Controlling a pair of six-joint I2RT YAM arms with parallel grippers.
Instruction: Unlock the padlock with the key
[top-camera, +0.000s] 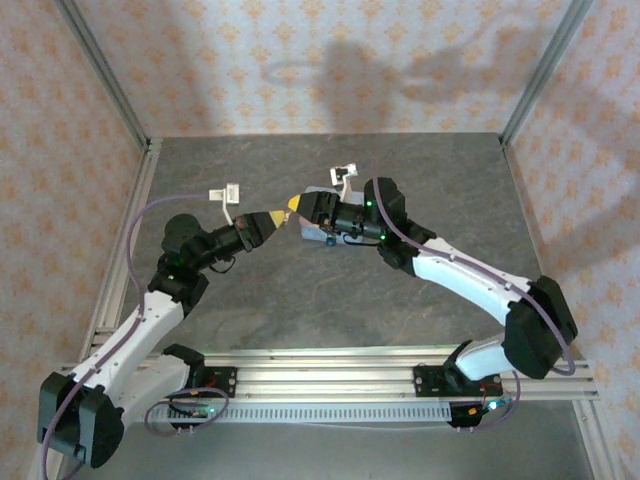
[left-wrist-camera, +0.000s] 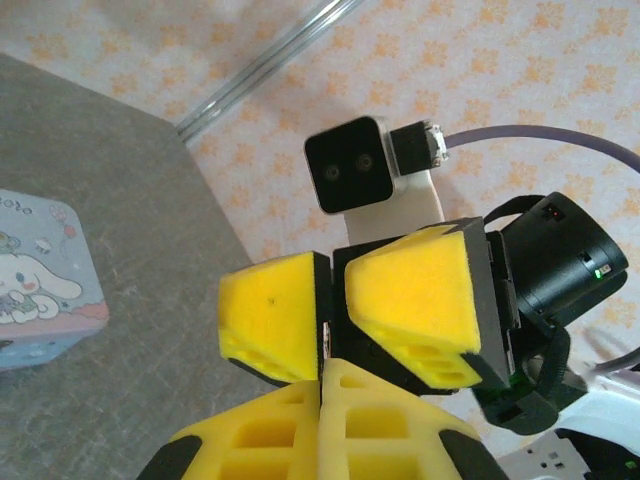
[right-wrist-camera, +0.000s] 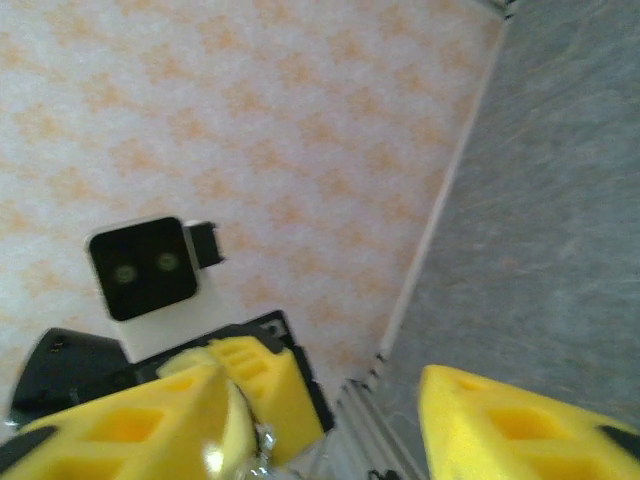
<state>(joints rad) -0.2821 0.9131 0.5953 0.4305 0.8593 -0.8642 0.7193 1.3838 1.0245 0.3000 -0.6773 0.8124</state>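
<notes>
Contact is being made mid-frame, top view: L gripper (top-camera: 278, 219) clenched, grip contents unclear; R gripper (top-camera: 296, 205) parted. Cartoon tin (left-wrist-camera: 40, 290) is being overhung by R arm (top-camera: 470, 280).

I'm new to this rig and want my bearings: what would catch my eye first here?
The yellow foam-padded left gripper and right gripper meet tip to tip above the middle of the grey stone-patterned table, the left one's fingers pressed together. Close by, a pastel blue cartoon-printed tin box lies flat on the table, partly under the right arm.
</notes>
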